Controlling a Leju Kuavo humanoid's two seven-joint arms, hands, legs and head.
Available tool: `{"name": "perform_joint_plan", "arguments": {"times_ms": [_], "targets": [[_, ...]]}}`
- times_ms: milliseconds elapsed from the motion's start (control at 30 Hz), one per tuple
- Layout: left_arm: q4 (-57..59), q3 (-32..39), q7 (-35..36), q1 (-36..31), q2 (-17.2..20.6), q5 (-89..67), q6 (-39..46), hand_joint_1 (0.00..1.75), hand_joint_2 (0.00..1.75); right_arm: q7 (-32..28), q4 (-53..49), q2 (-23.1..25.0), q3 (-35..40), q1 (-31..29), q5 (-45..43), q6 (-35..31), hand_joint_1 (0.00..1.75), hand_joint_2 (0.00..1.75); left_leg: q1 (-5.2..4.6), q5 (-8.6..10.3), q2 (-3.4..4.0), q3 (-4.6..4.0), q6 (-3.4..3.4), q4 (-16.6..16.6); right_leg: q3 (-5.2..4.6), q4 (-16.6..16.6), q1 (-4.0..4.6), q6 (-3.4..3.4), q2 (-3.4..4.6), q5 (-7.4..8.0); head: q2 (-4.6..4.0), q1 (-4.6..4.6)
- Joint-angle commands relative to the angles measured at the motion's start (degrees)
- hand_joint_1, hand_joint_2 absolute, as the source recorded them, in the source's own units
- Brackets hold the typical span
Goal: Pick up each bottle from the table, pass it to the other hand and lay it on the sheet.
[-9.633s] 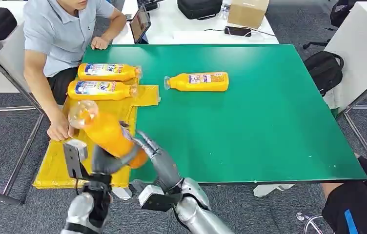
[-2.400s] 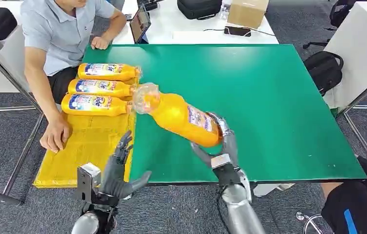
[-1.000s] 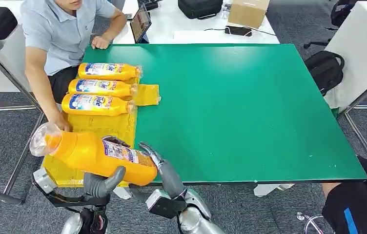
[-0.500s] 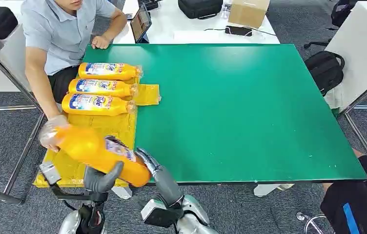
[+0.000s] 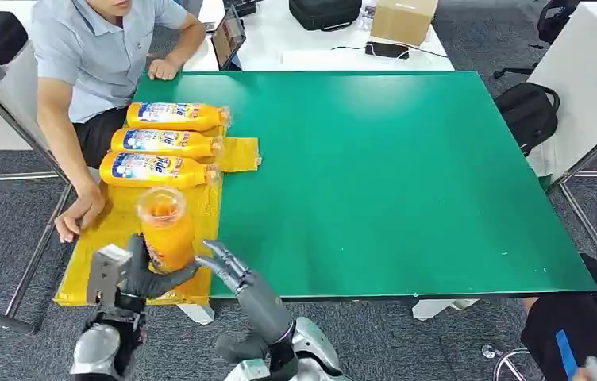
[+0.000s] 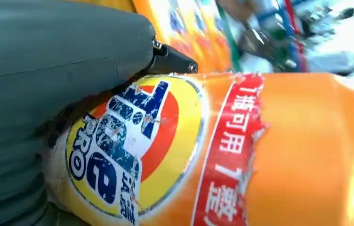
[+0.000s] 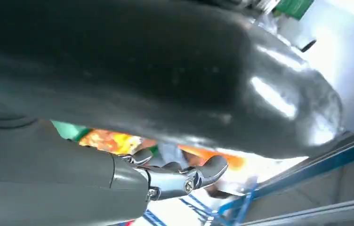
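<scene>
Left hand (image 5: 138, 274) wrapped around the lower body of an orange bottle (image 5: 165, 228), gripping it nearly upright with its clear mouth end up toward the head camera. Held over the near part of the yellow sheet (image 5: 130, 213), at the near-left corner of the green bench (image 5: 390, 175). Close behind that hand, left wrist view: thick grey thumb (image 6: 67, 52) pressed against the bottle's round yellow, blue and red label (image 6: 132, 150), red strip of printed characters beside it, detail too small to read from the head view.

Right hand (image 5: 232, 274) just right of the held bottle, fingers spread and holding nothing; touching it or just apart, cannot tell. Right wrist view mostly dark arm casing, with silver fingertips (image 7: 203, 172) apart and a blurred orange patch beyond.

Farther along the sheet from the held bottle, three more orange bottles (image 5: 162, 143) lying side by side, caps toward the bench's middle. At the sheet's left edge, a seated person's hand (image 5: 79, 214) resting on the sheet.
</scene>
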Motion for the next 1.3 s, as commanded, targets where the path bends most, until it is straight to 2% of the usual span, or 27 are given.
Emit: {"name": "perform_joint_plan", "arguments": {"times_ms": [33, 100, 233, 300, 400, 500, 600, 767, 833, 900, 933, 967, 1000, 1033, 1067, 1167, 1267, 1300], "targets": [[24.3, 1.4, 3.6, -13.7, 9.0, -17.4, 7.5, 1.75, 1.75, -1.9, -4.9, -1.2, 3.3, 2.0, -2.2, 1.7, 0.00, 0.00, -0.02, 0.07, -0.21, 0.18, 0.01, -0.1, 0.23, -0.1, 0.01, -0.12, -0.27, -0.05, 0.00, 0.00], [31.5, 1.2, 5.9, -17.3, 9.9, -22.9, 10.4, 1.75, 1.75, -1.9, -5.8, -1.7, 4.5, 1.8, -3.7, 1.7, 0.00, 0.00, -0.01, 0.06, -0.17, 0.27, 0.04, -0.1, 0.34, -0.1, 0.03, -0.17, -0.24, -0.06, 0.00, -0.02], [31.5, 1.2, 5.9, -17.3, 9.9, -22.9, 10.4, 1.75, 1.75, -1.9, -5.8, -1.7, 4.5, 1.8, -3.7, 1.7, 0.00, 0.00, -0.03, 0.06, -0.03, 0.24, 0.00, -0.1, 0.32, 0.0, -0.01, -0.11, -0.07, -0.01, 0.00, 0.00], [36.2, -1.1, 9.9, -19.3, 11.6, -31.2, 14.4, 1.75, 1.75, -1.9, -6.5, -2.0, 5.2, 1.7, -4.4, 2.6, 0.00, 0.00, -0.02, 0.01, 0.07, 0.50, 0.00, -0.1, 0.54, -0.1, 0.01, -0.16, 0.01, -0.01, 0.00, -0.02], [42.7, -1.9, 10.7, -21.7, 12.2, -36.2, 15.6, 1.75, 1.75, -1.9, -6.2, -1.7, 5.1, 1.6, -5.0, 3.9, 0.00, 0.00, -0.02, 0.04, -0.02, 0.71, 0.00, -0.2, 0.73, -0.1, 0.03, -0.25, -0.14, -0.01, 0.00, 0.02], [45.3, -3.8, 11.8, -22.4, 12.1, -40.1, 16.8, 1.75, 1.75, -1.9, -5.2, -1.5, 4.4, 1.5, -5.7, 4.5, 0.00, 0.00, -0.01, -0.06, 0.21, 0.75, -0.11, -0.2, 0.65, -0.1, 0.06, -0.22, 0.10, 0.05, 0.00, -0.02], [47.1, -7.6, 13.1, -23.2, 12.5, -45.6, 16.7, 1.75, 1.75, -1.9, -4.3, -1.4, 3.8, 1.5, -6.2, 5.4, 0.00, 0.00, -0.01, -0.02, 0.10, 0.85, -0.09, -0.2, 0.74, -0.1, 0.07, -0.25, -0.03, 0.03, 0.00, 0.00], [48.4, -8.2, 12.0, -23.6, 12.1, -46.0, 15.7, 1.75, 1.75, -1.9, -3.8, -1.3, 3.4, 1.6, -6.7, 5.7, 0.00, 0.00, -0.01, -0.03, 0.22, 0.98, -0.11, -0.2, 0.85, -0.1, 0.06, -0.24, 0.10, 0.05, 0.00, -0.02], [48.2, -8.3, 11.6, -23.5, 11.7, -45.8, 15.6, 1.64, 1.75, -1.9, -3.7, -1.4, 3.3, 1.6, -6.7, 5.7, 0.00, 0.00, 0.01, -0.02, 0.21, 0.99, -0.11, -0.3, 0.87, -0.1, 0.08, -0.26, 0.08, 0.06, 0.00, -0.02], [47.0, -7.1, 10.1, -22.9, 11.0, -43.4, 14.1, 1.15, 1.75, -1.9, -3.8, -1.2, 2.9, 1.7, -7.3, 6.2, 0.00, 0.00, -0.01, -0.03, 0.16, 1.01, -0.14, -0.2, 0.89, 0.0, 0.04, -0.20, 0.07, 0.02, 0.00, -0.02], [47.0, -7.1, 10.1, -22.9, 11.0, -43.4, 14.1, 1.15, 1.75, -1.9, -3.8, -1.2, 2.9, 1.7, -7.3, 6.2, 0.00, 0.00, 0.01, -0.03, 0.20, 1.04, -0.12, -0.2, 0.91, -0.1, 0.07, -0.24, 0.09, 0.05, 0.00, -0.02], [45.7, -6.5, 9.3, -22.7, 10.6, -41.7, 12.5, 0.52, 1.75, -1.9, -4.4, -1.2, 2.8, 1.7, -7.9, 6.2, 0.00, 0.00, 0.00, -0.04, 0.17, 1.02, -0.14, -0.2, 0.89, 0.0, 0.05, -0.19, 0.08, 0.03, 0.00, -0.02], [45.1, -5.0, 8.6, -22.6, 10.1, -39.2, 10.6, 0.16, 1.75, -1.9, -4.4, -1.2, 2.8, 1.6, -8.3, 6.4, 0.00, 0.00, -0.01, -0.03, 0.12, 0.99, -0.15, -0.1, 0.88, 0.0, 0.04, -0.16, 0.05, 0.01, 0.00, -0.04], [45.1, -5.0, 8.6, -22.6, 10.1, -39.2, 10.6, 0.16, 1.75, -1.9, -4.4, -1.2, 2.8, 1.6, -8.3, 6.4, 0.00, 0.00, -0.01, -0.03, 0.10, 1.00, -0.14, -0.2, 0.90, 0.0, 0.05, -0.19, 0.03, 0.01, 0.00, -0.02], [44.6, -4.7, 8.2, -22.4, 9.9, -38.5, 10.3, 0.00, 1.75, -1.9, -3.9, -1.1, 2.6, 1.6, -8.4, 6.5, 0.00, 0.00, 0.01, -0.03, 0.08, 0.99, -0.15, -0.1, 0.91, 0.0, 0.06, -0.17, 0.03, 0.00, 0.00, -0.02], [41.5, -0.4, 6.0, -19.3, 7.7, -30.4, 6.0, 0.00, 1.75, -1.9, -2.5, -0.8, 2.0, 2.0, -8.8, 7.5, 0.00, 0.00, -0.03, -0.04, 0.21, 1.09, -0.09, -0.3, 0.97, -0.1, 0.04, -0.21, 0.13, 0.03, 0.00, -0.02], [40.5, 0.7, 4.2, -18.4, 7.1, -27.7, 4.6, 0.00, 1.75, -1.9, -2.4, -0.8, 2.0, 2.0, -8.9, 7.4, 0.00, 0.00, -0.05, -0.06, 0.16, 1.10, -0.09, -0.3, 1.00, -0.1, 0.00, -0.20, 0.08, -0.01, 0.00, -0.02], [38.4, 1.9, 2.8, -17.2, 6.7, -23.9, 1.4, 0.00, 1.75, -1.9, -2.4, -0.5, 1.6, 2.1, -9.2, 7.9, 0.00, 0.00, -0.07, -0.06, 0.12, 1.08, -0.12, -0.2, 1.00, 0.0, -0.04, -0.16, 0.06, -0.04, 0.00, -0.04]]}}
